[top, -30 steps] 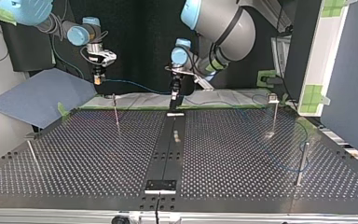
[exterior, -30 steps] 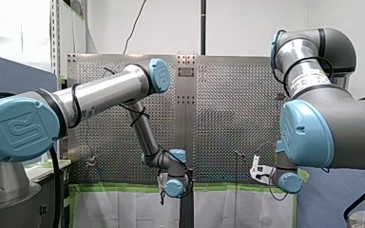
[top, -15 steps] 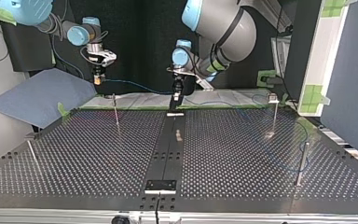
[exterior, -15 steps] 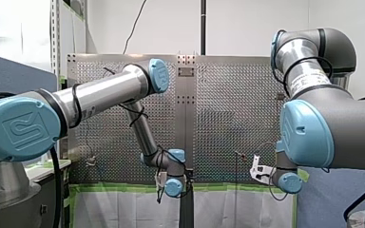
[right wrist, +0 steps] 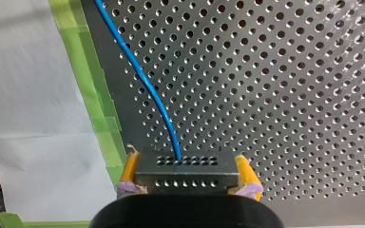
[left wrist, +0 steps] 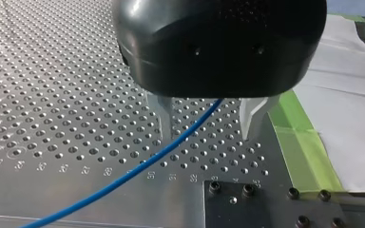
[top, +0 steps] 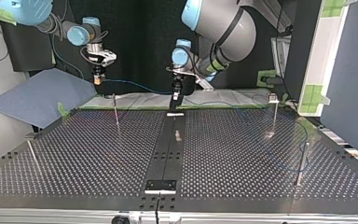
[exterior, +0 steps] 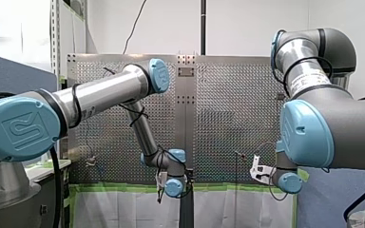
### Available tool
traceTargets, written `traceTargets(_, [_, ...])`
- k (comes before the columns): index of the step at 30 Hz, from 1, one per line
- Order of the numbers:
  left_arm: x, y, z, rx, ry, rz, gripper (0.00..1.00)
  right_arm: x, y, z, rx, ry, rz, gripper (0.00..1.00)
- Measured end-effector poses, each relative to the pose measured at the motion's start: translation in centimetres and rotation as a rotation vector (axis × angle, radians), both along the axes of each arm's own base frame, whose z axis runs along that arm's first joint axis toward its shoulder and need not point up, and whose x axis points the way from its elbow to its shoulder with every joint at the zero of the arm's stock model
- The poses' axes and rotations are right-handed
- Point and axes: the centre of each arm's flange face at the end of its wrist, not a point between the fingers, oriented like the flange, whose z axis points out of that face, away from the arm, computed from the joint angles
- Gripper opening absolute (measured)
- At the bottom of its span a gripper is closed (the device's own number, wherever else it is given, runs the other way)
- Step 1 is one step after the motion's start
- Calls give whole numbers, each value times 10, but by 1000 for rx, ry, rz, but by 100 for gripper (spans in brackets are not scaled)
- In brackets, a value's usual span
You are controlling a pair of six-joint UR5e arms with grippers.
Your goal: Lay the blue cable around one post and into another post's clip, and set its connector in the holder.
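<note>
My right gripper (right wrist: 186,162) is shut with its yellow pads on the grey connector (right wrist: 186,175). The blue cable (right wrist: 142,80) leaves the connector and runs ahead over the perforated plate. In the top view my right gripper (top: 97,78) hangs above the table's far edge, and the cable (top: 130,84) sags across to my left gripper (top: 174,99). My left gripper (left wrist: 209,137) stands open just above the plate. The cable (left wrist: 123,178) passes between its metal fingers (left wrist: 165,118), close to one of them and not pinched.
Thin posts stand on the table: one near the far edge (top: 115,111), two at the top view's right (top: 274,114) (top: 303,163), one at its left (top: 31,153). A small fitting (top: 177,135) sits on the dark centre strip. Green tape (left wrist: 299,137) marks the plate's edge.
My left wrist has shifted slightly toward the front view's left. The right arm and the connector have not moved.
</note>
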Motion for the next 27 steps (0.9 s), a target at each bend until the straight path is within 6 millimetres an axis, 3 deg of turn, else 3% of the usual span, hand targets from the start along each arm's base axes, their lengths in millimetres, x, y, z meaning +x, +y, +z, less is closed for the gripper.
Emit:
traceTargets(3, [-1, -1, 0, 6, -2, -2, 60, 0, 0, 0, 0, 0, 0, 0])
traceTargets(4, [-1, -1, 0, 8, -2, -3, 45, 0, 0, 0, 0, 0, 0, 0])
traceTargets(5, [-2, -2, 0, 12, -3, -4, 39, 0, 0, 0, 0, 0, 0, 0])
traceTargets(6, [-2, -2, 0, 15, -4, -6, 39, 0, 0, 0, 0, 0, 0, 0])
traceTargets(8, [-3, -4, 0, 22, -7, -8, 28, 0, 0, 0, 0, 0, 0, 0])
traceTargets(13, [-4, -5, 0, 26, -10, -11, 15, 0, 0, 0, -1, 0, -1, 0])
traceTargets(27, [-5, -7, 0, 28, -8, -26, 17, -4, -2, 0, -3, -5, -8, 0])
